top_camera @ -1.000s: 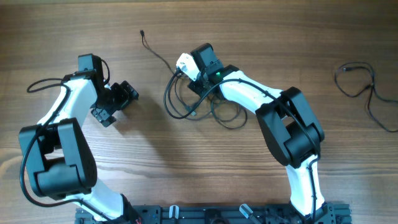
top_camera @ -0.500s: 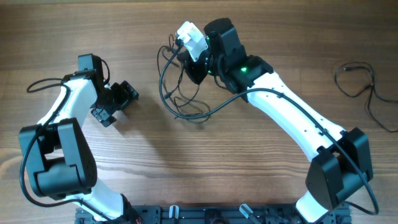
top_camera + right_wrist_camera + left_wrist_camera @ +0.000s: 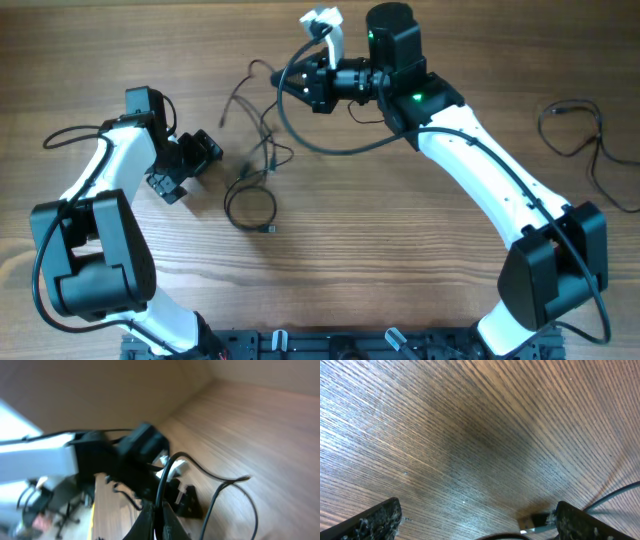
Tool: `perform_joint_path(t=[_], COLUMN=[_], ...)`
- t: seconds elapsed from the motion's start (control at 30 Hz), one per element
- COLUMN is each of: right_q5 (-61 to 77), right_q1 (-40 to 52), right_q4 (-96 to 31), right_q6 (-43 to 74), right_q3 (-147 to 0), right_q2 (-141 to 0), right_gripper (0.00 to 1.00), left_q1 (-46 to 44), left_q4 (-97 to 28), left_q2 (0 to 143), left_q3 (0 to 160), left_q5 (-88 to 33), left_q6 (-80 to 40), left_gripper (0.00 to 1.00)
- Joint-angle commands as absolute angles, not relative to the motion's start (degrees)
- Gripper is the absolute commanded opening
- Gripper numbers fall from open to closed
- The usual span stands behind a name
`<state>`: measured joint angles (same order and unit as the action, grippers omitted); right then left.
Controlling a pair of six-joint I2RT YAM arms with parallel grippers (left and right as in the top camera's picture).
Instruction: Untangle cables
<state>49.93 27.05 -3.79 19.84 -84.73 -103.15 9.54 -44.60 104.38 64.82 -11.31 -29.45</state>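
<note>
- My right gripper (image 3: 298, 86) hovers above the far middle of the table (image 3: 420, 260). Its fingers point left and are pressed together on a thin black strand of the cables (image 3: 268, 150).
- The right wrist view is blurred. It shows the closed fingers (image 3: 159, 522) pinching that strand, which rises from them and curves away.
- From the grip the bunch hangs long and loose. Its long axis runs diagonally from the gripper toward the near left, down to the table.
- The lower end lies on the wood as a small flat loop (image 3: 274, 210), with a plug end (image 3: 270, 230) on the loop's near side.
- Other thin strands splay to the left of the grip, and one free end (image 3: 255, 68) hangs toward the near left.
- My left gripper (image 3: 190, 165) sits just left of the hanging strands, apart from them. Its jaws are spread wide and hold nothing.
- In the left wrist view a silver-tipped plug (image 3: 532, 521) lies close to the right-hand finger (image 3: 580, 520), its tip pointing left.
- A separate cable (image 3: 598, 150) lies slack at the table's far right, well apart from both arms.
</note>
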Motion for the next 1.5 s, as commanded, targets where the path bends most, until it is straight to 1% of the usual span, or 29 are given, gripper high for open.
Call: perform_joint_path(t=[0.0,0.07,0.17,0.27,0.47,0.53,0.6,0.67,0.73,0.8,0.9,1.03,1.13,1.23,1.33,1.47], right_q5=[51.0,54.4,52.4,52.7,52.1,49.5,41.9,38.5,37.4,37.4,37.4,37.3,35.9,25.9,13.1,-2.0], right_q1=[26.2,26.0,26.2,25.8,25.4,25.4,25.4,25.4,25.4,25.4,25.4,25.4,25.4,25.4,25.4,25.4], right_q4=[-4.5,-6.3,-10.9,-11.1,-10.7,-13.9,-22.7,-29.0,-32.6,-33.4,-29.5,-19.0,-8.4,-3.8,-3.8,-3.9], right_q6=[26.1,26.0,27.0,27.2,31.7,32.2,29.3,24.1,19.4,14.9,11.9,11.3,10.3,8.4,3.8,3.0], right_q3=[-85.1,-85.1,-85.0,-85.1,-85.7,-87.4,-91.4,-96.0,-100.0,-102.8,-104.3,-104.3,-104.3,-104.3,-104.3,-104.2], right_q2=[-102.5,-102.5,-102.7,-102.5,-102.4,-101.2,-98.3,-96.3,-94.3,-93.1,-90.9,-87.1,-83.0,-79.6,-76.7,-76.3], right_gripper=[0.04,0.04,0.04,0.04,0.05,0.04,0.05,0.04,0.05,0.05,0.05,0.04,0.04,0.04,0.04,0.04], left_q1=[9.8,9.8,9.8,9.8,9.8,9.8,9.8,9.8,9.8,9.8,9.8,9.8,9.8,9.8,9.8,9.8], left_q4=[-44.6,-44.6,-44.6,-44.6,-44.6,-44.6,-44.6,-44.6,-44.6,-44.6,-44.6,-44.6,-44.6,-44.6,-44.6,-44.6], left_q2=[104.8,104.8,104.8,104.8,104.8,104.8,104.8,104.8,104.8,104.8,104.8,104.8,104.8,104.8,104.8,104.8], left_q3=[64.8,64.8,64.8,64.8,64.8,64.8,64.8,64.8,64.8,64.8,64.8,64.8,64.8,64.8,64.8,64.8], left_q5=[-10.8,-10.8,-10.8,-10.8,-10.8,-10.8,-10.8,-10.8,-10.8,-10.8,-10.8,-10.8,-10.8,-10.8,-10.8,-10.8], left_q6=[-29.0,-29.0,-29.0,-28.9,-29.0,-28.9,-29.0,-29.0,-28.9,-29.0,-28.9,-29.0,-29.0,-29.0,-29.0,-29.0], left_gripper=[1.00,1.00,1.00,1.00,1.00,1.00,1.00,1.00,1.00,1.00,1.00,1.00,1.00,1.00,1.00,1.00])
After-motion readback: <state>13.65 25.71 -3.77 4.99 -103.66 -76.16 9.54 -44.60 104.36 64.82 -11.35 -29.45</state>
